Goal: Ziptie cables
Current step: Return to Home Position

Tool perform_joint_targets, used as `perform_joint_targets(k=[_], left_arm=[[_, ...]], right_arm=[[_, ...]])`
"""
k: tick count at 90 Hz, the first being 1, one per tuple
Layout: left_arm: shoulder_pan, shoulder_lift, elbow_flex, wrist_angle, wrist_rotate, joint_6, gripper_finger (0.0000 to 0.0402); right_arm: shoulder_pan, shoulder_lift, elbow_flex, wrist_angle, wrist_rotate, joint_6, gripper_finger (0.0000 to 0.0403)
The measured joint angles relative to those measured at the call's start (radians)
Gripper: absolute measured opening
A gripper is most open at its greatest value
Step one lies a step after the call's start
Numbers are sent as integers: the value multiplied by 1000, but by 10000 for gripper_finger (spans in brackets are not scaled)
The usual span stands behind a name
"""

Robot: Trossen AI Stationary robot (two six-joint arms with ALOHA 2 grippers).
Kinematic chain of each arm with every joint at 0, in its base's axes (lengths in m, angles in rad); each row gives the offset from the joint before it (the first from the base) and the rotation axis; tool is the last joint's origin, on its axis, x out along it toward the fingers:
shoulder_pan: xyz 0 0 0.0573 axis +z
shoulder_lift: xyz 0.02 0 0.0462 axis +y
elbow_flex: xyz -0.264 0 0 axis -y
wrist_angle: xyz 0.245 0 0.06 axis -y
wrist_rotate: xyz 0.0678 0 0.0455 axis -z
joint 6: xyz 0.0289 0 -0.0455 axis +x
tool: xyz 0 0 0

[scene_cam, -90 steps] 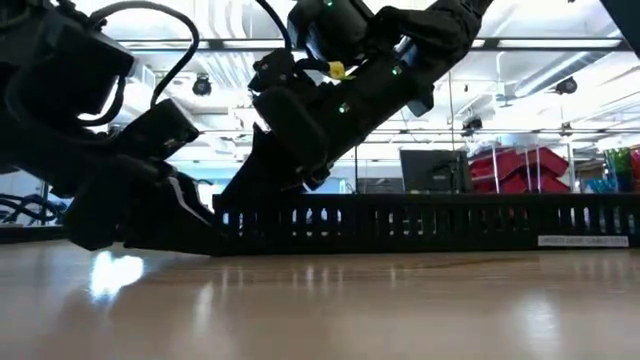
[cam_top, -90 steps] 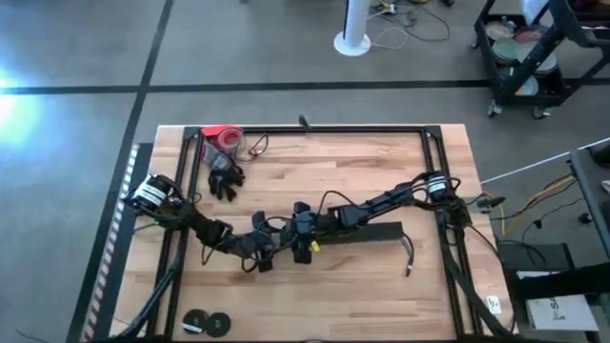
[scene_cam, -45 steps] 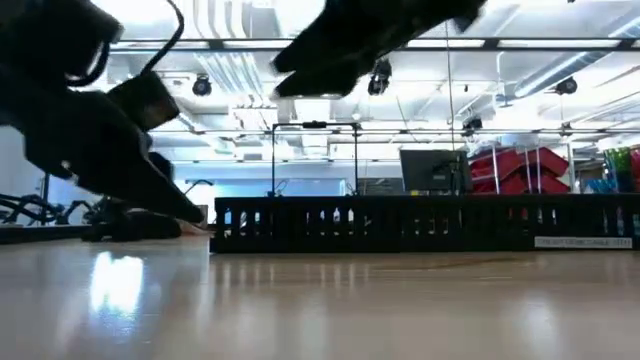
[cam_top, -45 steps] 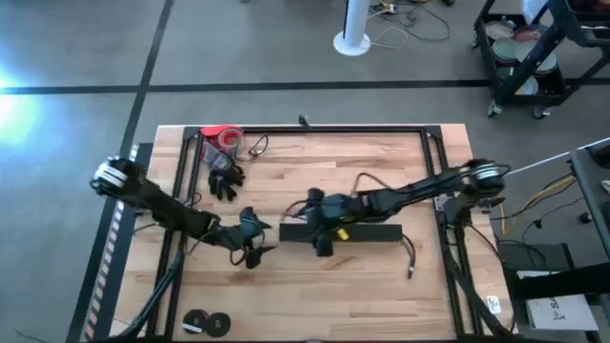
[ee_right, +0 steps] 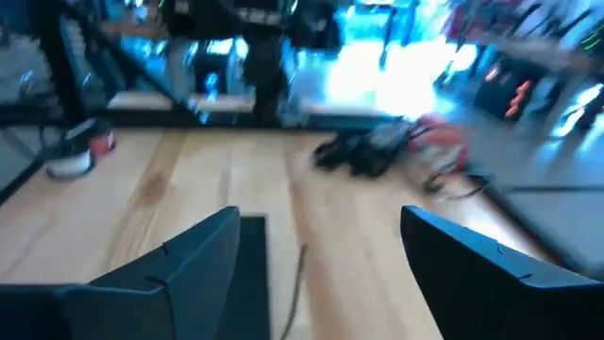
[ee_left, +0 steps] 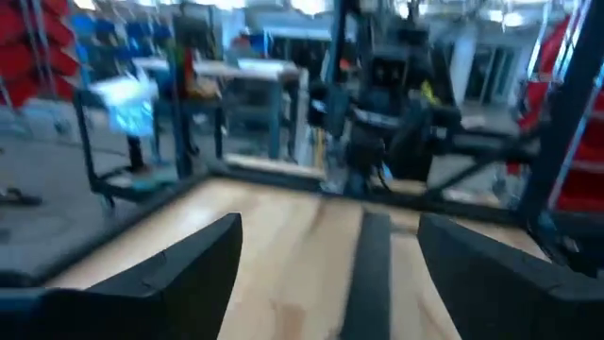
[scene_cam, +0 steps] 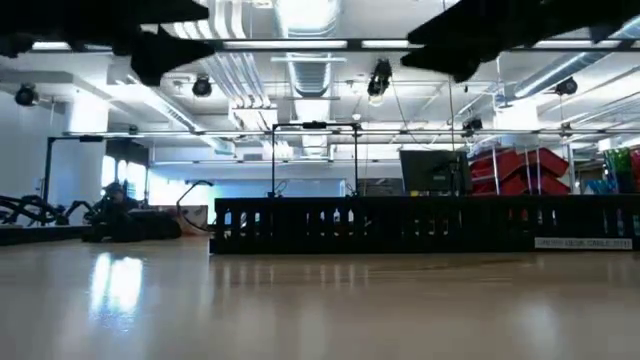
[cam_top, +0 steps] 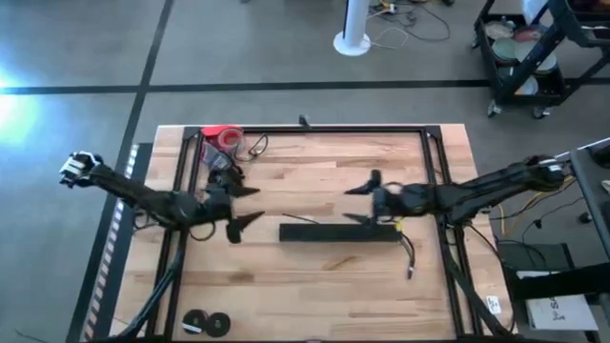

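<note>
The left gripper (cam_top: 250, 206) hangs left of centre, right gripper (cam_top: 356, 203) right of centre above the black duct (cam_top: 338, 232), both jaws spread wide

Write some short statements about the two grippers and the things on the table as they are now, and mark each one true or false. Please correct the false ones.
1. The left gripper is open and holds nothing. True.
2. The right gripper is shut on the black duct. False: it is open and empty, and the duct lies on the table, free of both grippers.
3. The duct stands upright on one end. False: it lies flat along the table.
4. A red object lies near the table's far left corner. True.
5. Two black rolls lie in the middle of the table. False: they lie at its near edge, on the left side.
</note>
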Motion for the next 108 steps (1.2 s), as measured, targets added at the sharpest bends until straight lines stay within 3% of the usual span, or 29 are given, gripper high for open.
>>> perform_joint_targets(k=[15,30,41,55,67,74,78,96,108], left_arm=[[32,-149,0,-120,24,63,308],[45,-366,0,-367,2,69,308],[46,-545,0,-531,-5,68,295],[46,-740,-31,-687,-4,80,216],[47,-732,-61,-685,38,120,104],[49,-724,-79,-652,44,138,33],[49,-738,-91,-668,48,132,14],[50,-738,-157,-593,153,74,4],[50,-738,-272,-384,177,68,2]], right_arm=[[2,-212,-84,-29,32,0,257],[18,-434,-145,-191,31,22,241],[23,-607,-209,-213,35,29,225],[23,-811,-315,-221,36,47,202],[25,-957,-408,-215,30,67,174],[27,-964,-458,-177,9,71,148],[27,-958,-465,-171,-5,68,129],[27,-919,-465,-186,-52,63,21],[27,-915,-465,-206,-51,88,15]])
